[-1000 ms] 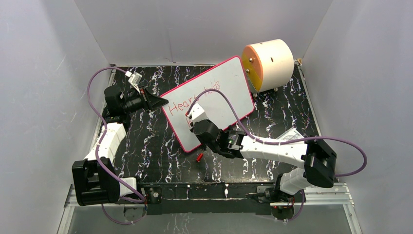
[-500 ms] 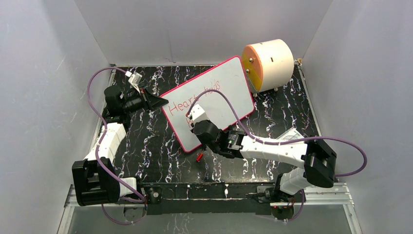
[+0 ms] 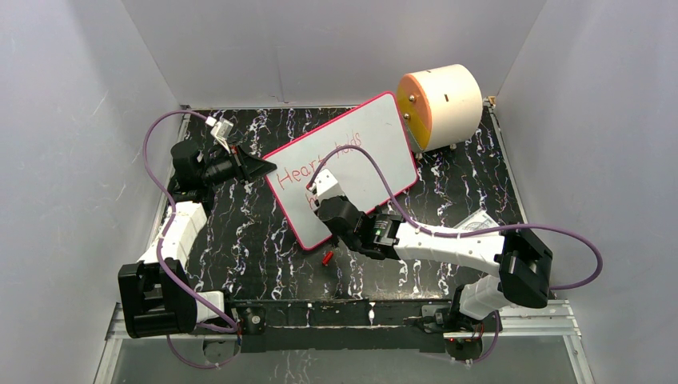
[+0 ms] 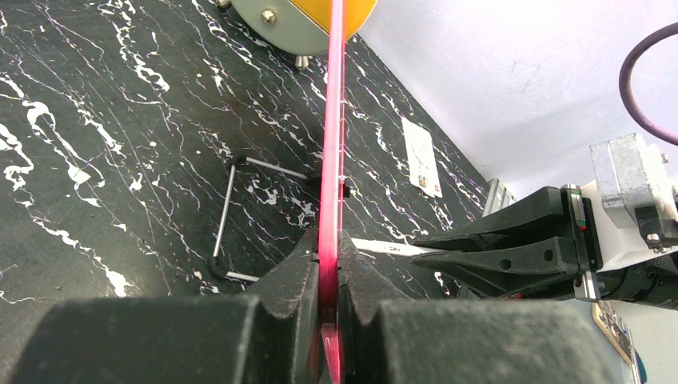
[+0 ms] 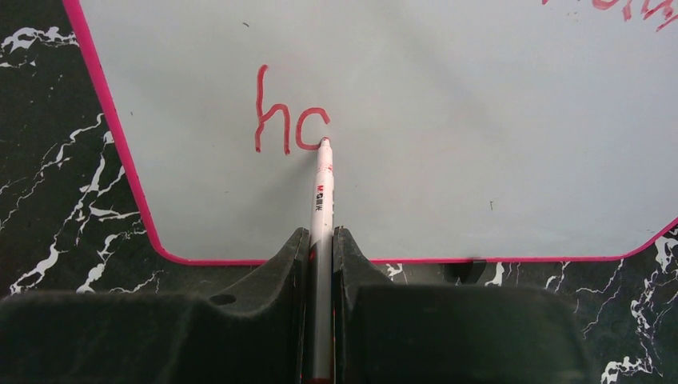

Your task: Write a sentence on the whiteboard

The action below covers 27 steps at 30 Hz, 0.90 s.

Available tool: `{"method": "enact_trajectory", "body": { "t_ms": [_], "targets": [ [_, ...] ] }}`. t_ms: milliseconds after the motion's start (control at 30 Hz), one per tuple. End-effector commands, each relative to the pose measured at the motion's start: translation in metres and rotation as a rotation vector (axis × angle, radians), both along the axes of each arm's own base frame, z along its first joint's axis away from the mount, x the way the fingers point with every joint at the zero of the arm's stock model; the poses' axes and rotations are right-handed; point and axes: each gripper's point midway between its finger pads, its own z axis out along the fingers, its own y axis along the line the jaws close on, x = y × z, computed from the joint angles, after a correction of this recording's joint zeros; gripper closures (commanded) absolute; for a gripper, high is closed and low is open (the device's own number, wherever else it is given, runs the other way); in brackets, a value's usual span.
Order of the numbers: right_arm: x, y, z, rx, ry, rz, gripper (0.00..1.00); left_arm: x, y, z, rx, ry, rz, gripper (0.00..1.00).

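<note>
The whiteboard, white with a pink-red rim, stands tilted on the table. My left gripper is shut on its left edge; the left wrist view shows the rim edge-on between the jaws. My right gripper is shut on a white marker, and the marker tip touches the board. The sentence reads "Heart holds" on the upper line. In the right wrist view a lower line shows "h" and a partly closed second letter. The right gripper hides part of that line in the top view.
A cream cylinder with an orange face stands at the back right, next to the board's far corner. A small red cap lies on the black marbled table near the board's lower corner. A wire stand props up the board from behind. A white card lies at the right.
The right gripper has shifted very slightly along the lower line with the marker. The left arm and the board have not moved.
</note>
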Motion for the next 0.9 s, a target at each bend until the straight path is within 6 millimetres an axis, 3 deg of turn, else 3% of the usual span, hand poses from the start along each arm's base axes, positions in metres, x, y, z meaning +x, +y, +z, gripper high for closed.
{"method": "enact_trajectory", "body": {
  "t_ms": [0, 867],
  "targets": [
    [0.014, 0.001, 0.023, 0.079, -0.064, -0.043, 1.0, -0.008, -0.003, 0.002, 0.017, -0.017, -0.023, 1.0],
    [0.017, 0.007, 0.042, 0.142, -0.094, -0.027, 1.0, -0.007, -0.003, 0.001, 0.016, -0.014, -0.023, 1.0]
  ]
}}
